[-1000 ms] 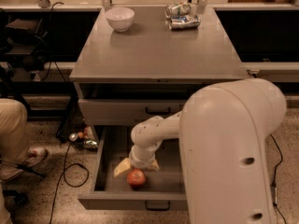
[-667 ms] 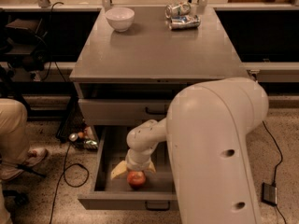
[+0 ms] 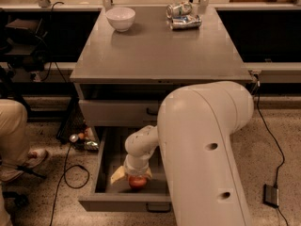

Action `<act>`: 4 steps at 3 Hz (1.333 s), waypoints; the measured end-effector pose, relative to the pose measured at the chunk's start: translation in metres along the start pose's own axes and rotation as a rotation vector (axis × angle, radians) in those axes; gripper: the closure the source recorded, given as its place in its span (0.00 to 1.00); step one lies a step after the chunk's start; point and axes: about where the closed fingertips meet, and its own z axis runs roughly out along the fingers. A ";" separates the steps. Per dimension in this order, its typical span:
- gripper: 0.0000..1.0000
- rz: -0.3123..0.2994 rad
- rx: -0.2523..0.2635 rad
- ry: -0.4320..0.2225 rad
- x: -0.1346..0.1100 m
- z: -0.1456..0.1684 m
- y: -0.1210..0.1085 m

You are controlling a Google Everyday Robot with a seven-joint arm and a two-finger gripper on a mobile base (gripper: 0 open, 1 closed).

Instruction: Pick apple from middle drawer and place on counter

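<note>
High view over arm [image 3: 207,145] onto counter [image 3: 155,51], jaws in middle drawer [image 3: 117,204]

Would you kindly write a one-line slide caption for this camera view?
Gripper down at the small red-orange apple inside the open gray metal middle drawer.

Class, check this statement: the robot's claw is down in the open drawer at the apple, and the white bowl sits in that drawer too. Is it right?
No. The white bowl stands on the counter, near its far left corner, not in the drawer. The camera view shows this; the claw is down in the open drawer at the apple.
</note>
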 end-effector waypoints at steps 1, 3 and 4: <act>0.19 0.003 -0.008 0.009 0.001 0.011 0.002; 0.66 0.000 -0.056 -0.022 0.005 0.001 -0.006; 0.90 -0.035 -0.131 -0.077 0.010 -0.035 -0.015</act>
